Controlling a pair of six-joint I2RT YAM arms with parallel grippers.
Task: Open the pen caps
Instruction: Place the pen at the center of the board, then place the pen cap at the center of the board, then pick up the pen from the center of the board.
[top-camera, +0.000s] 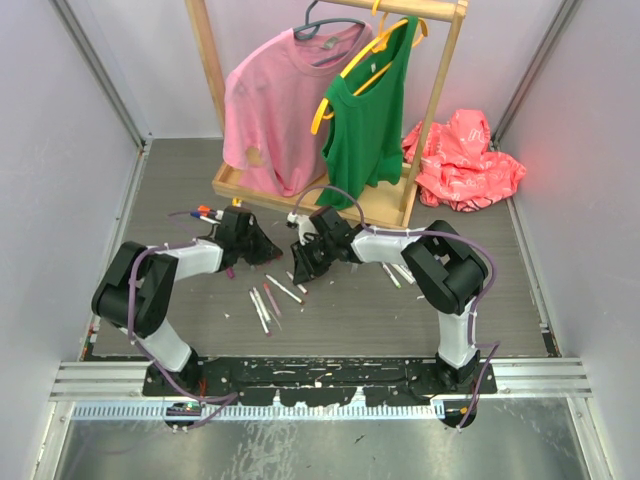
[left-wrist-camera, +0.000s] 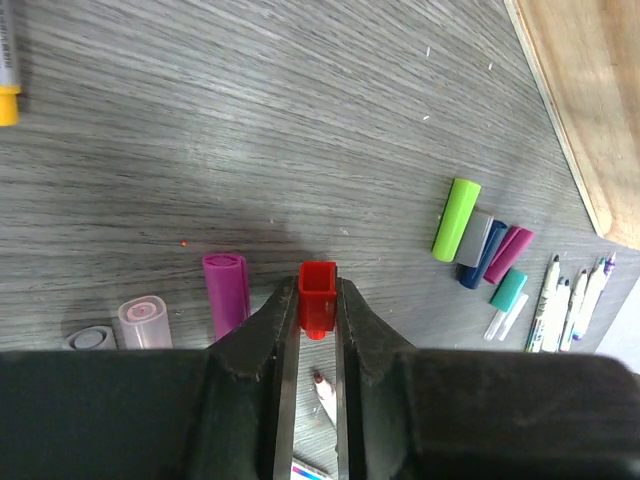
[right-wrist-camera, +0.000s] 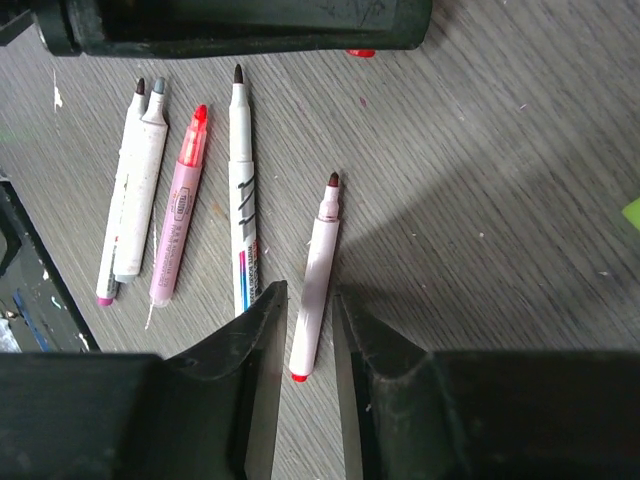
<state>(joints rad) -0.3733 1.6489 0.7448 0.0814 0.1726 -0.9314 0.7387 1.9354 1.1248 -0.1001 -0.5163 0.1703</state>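
— Step in hand?
— Uncapping done on this one, by the look of it. Your left gripper (left-wrist-camera: 317, 302) pinches the red cap (left-wrist-camera: 318, 288), jaws narrow. The bare-tipped pen (right-wrist-camera: 322, 232) lies under your right gripper (right-wrist-camera: 307, 296), whose jaws are slightly parted and hold nothing.
— Next?
— Probably set the cap beside the purple cap (left-wrist-camera: 227, 292) at nine o'clock, then pick a pen that is still capped.

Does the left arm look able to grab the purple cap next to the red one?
Probably yes, but not straight away. The purple cap lies on the table close beside the left gripper, with nothing over it. The red cap sits pinched between the jaws, so that would need dropping first.
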